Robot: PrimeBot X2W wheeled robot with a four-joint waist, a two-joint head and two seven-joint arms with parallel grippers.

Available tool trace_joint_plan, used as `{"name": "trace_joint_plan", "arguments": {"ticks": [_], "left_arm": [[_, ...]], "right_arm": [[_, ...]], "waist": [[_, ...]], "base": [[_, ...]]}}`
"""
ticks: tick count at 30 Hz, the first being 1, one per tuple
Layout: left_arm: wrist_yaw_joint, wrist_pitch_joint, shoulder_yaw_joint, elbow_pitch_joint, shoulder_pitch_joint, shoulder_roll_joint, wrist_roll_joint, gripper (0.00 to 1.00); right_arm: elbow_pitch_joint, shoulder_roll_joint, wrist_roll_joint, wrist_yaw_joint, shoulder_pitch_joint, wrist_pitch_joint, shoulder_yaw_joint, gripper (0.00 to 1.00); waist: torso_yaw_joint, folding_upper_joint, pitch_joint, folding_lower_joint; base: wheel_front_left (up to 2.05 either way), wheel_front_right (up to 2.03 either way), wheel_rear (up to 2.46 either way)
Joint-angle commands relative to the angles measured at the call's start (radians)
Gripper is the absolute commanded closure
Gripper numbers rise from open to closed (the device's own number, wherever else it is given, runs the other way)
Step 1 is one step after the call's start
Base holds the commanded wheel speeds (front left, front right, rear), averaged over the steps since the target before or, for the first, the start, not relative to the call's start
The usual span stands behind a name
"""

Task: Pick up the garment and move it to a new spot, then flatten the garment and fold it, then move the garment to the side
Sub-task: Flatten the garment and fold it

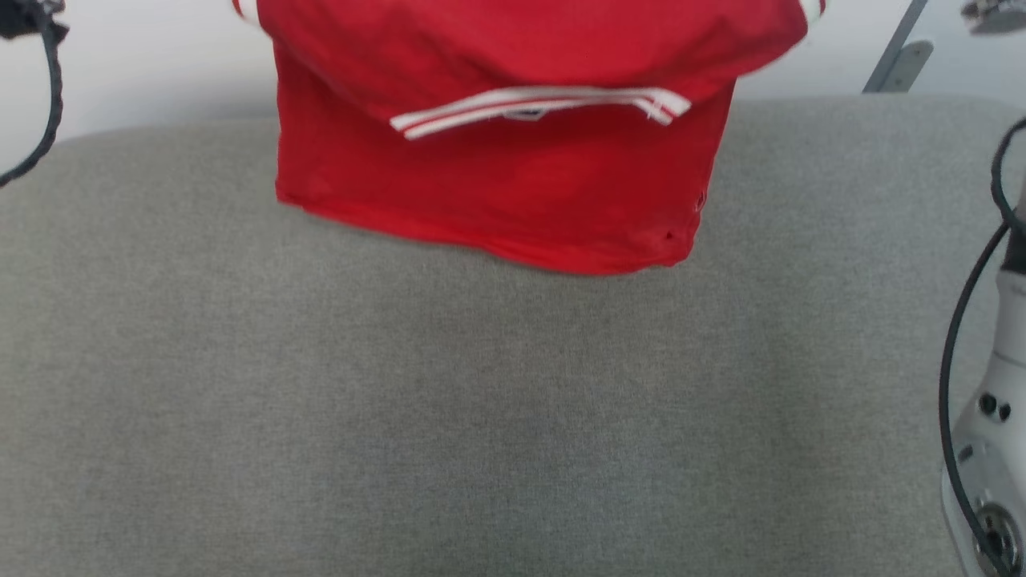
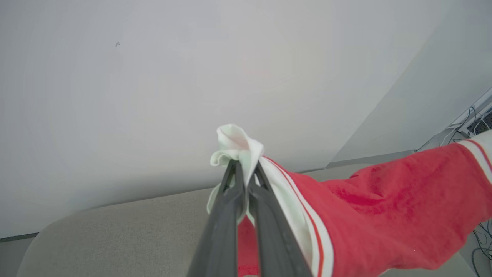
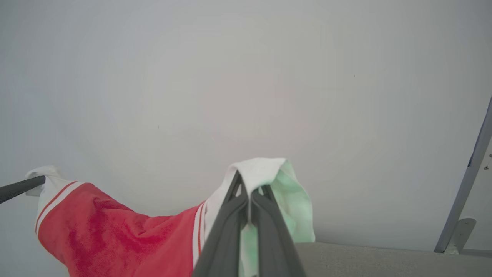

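The garment is bright red. Its sleeve ends are white, edged with thin red-and-white stripes, and a white band with a red line crosses its front. The right sleeve's white shows a pale green tint. Below the garment, the cushion is flecked grey. Behind the garment, the wall is plain off-white. At its sleeve ends, the left gripper and right gripper are dark grey. To the right of the garment, the forearm is white and its cable black.

Black cable runs along white forearm; end effector fingers dark grey.
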Motion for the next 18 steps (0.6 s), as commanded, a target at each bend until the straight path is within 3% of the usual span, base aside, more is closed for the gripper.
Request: {"name": "trace_joint_plan", "arguments": {"ticks": [1, 7, 12, 16, 18], "left_arm": [[-0.02, -0.027, -0.001, 0.034, -0.033, -0.017, 0.02, 1.0], [-0.072, -0.168, -0.004, 0.152, -0.149, -0.081, 0.1, 1.0], [-0.123, -0.327, -0.013, 0.245, -0.263, -0.125, 0.179, 1.0], [-0.152, -0.522, -0.015, 0.3, -0.346, -0.159, 0.248, 1.0], [-0.156, -0.562, -0.012, 0.314, -0.356, -0.166, 0.258, 1.0]], "right_arm": [[0.044, 0.009, -0.021, 0.0, -0.041, -0.052, 0.007, 1.0], [0.19, 0.011, -0.088, 0.0, -0.179, -0.242, 0.083, 1.0], [0.314, -0.011, -0.17, 0.0, -0.314, -0.49, 0.161, 1.0], [0.405, -0.041, -0.242, 0.0, -0.401, -0.713, 0.234, 1.0], [0.43, -0.049, -0.257, 0.0, -0.417, -0.763, 0.244, 1.0]], "waist": [[-0.004, 0.0, 0.039, 0.0], [-0.006, 0.0, 0.147, 0.0], [-0.002, 0.0, 0.237, 0.0], [0.005, 0.0, 0.294, 0.0], [0.008, 0.0, 0.304, 0.0]], "base": [[0.0, 0.0, 0.0], [0.0, 0.0, 0.0], [0.0, 0.0, 0.0], [0.0, 0.0, 0.0], [0.0, 0.0, 0.0]]}}
